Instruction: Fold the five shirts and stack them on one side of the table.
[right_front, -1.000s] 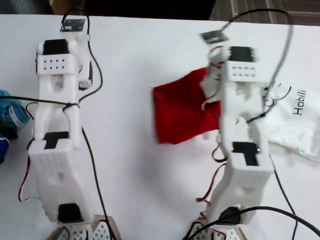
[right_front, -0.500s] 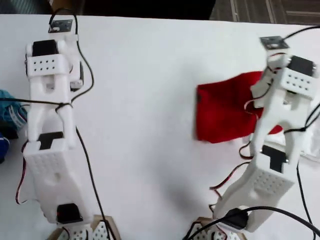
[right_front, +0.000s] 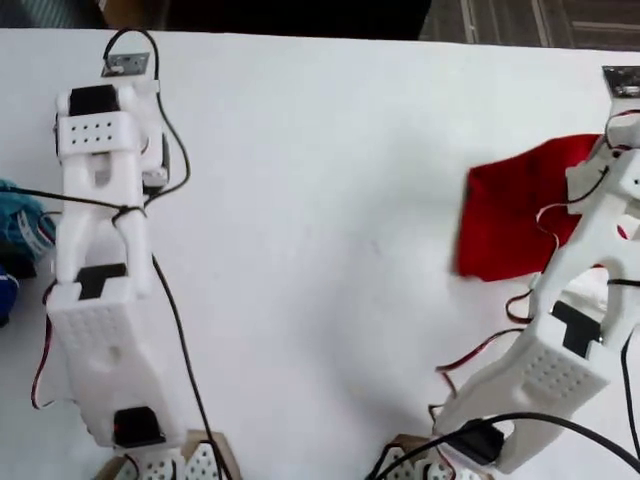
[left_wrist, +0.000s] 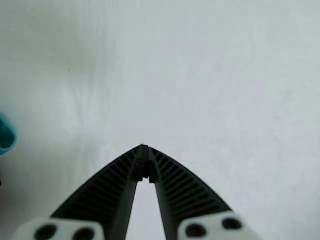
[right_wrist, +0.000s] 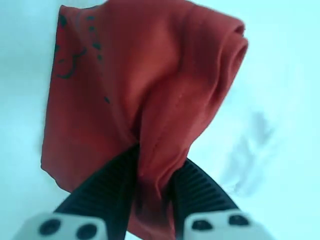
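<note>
White surface (right_front: 320, 300) from side to side, and a dark strip of floor (right_front: 300, 15) beyond its far edge. Over by the right edge is the red shirt (right_front: 505, 225), folded into a compact square, and the right arm (right_front: 585, 290) has its jaws clamped on a fold of it. The left arm (right_front: 100, 200) hangs over bare white, jaws pressed tip to tip, holding nothing. Teal cloth (right_front: 20, 225) peeks in at the left edge.
</note>
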